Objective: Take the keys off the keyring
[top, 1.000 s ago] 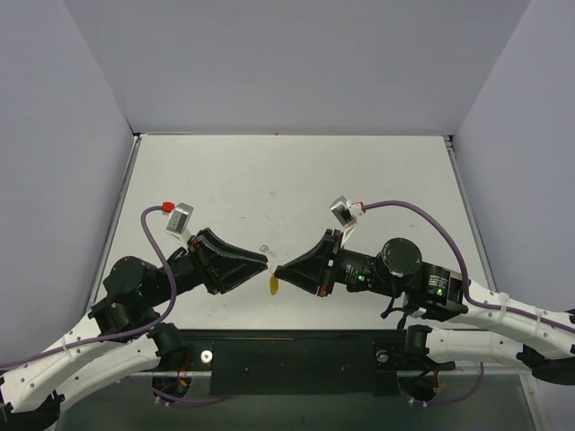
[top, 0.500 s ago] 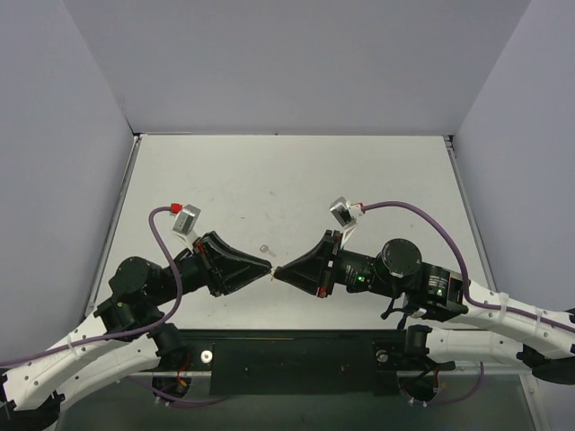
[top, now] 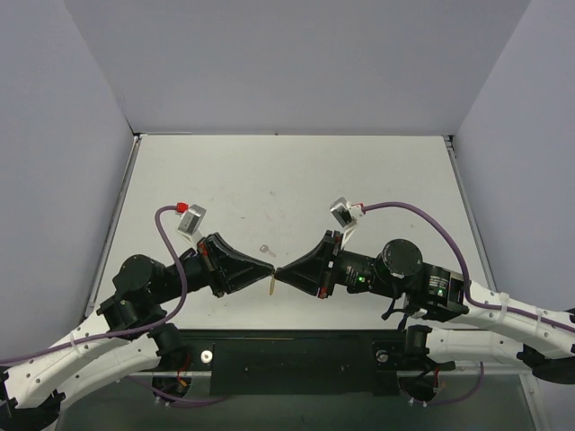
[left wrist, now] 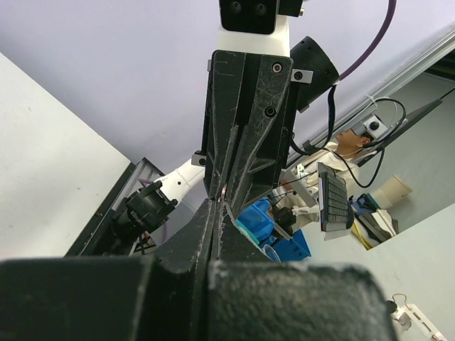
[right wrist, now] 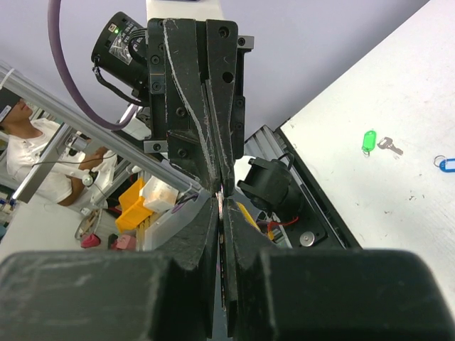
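My left gripper [top: 270,267] and right gripper [top: 278,271] meet tip to tip above the table's near middle, both shut. The yellow-orange keyring tag [top: 271,285] hangs edge-on just below the tips; it also shows beside my right finger in the right wrist view [right wrist: 247,215]. A thin metal piece, seemingly the key [right wrist: 225,234], sits edge-on between my right jaws. The left jaws are pressed together at the ring end; what they pinch is hidden. A tiny silver key [top: 265,250] lies loose on the table just behind the tips.
A green tag [right wrist: 367,140] beside a silver key [right wrist: 389,145] and a blue tag [right wrist: 446,163] lie on the white table [top: 296,189], seen only in the right wrist view. Grey walls enclose three sides.
The left gripper has shifted slightly toward the near edge, staying against the right gripper's tip. The yellow tag, hidden half a second ago, hangs below the tips again.
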`<action>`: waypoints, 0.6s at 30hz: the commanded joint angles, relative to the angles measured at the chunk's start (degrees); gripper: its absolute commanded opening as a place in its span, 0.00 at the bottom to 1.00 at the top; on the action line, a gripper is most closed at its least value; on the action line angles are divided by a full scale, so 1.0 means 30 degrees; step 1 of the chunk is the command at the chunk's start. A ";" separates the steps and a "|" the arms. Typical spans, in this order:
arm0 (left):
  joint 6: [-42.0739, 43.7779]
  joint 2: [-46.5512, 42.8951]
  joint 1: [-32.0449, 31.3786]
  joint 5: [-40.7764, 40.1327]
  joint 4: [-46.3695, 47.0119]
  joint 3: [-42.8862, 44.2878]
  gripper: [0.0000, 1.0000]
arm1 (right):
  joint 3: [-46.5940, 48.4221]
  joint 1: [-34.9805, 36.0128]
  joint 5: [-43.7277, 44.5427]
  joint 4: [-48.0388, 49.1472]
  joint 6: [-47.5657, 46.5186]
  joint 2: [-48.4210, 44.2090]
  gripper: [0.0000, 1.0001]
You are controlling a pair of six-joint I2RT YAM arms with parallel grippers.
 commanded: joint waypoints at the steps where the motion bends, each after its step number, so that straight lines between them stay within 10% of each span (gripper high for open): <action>1: 0.0130 0.0220 -0.0014 0.0729 0.0758 0.0549 0.00 | 0.0789 0.0116 0.0202 0.0951 -0.0070 -0.0238 0.00; 18: 0.6251 0.2444 -0.0014 0.4828 -0.8850 0.6494 0.00 | 0.3397 0.0087 -0.1351 -0.3942 -0.1096 0.1109 0.00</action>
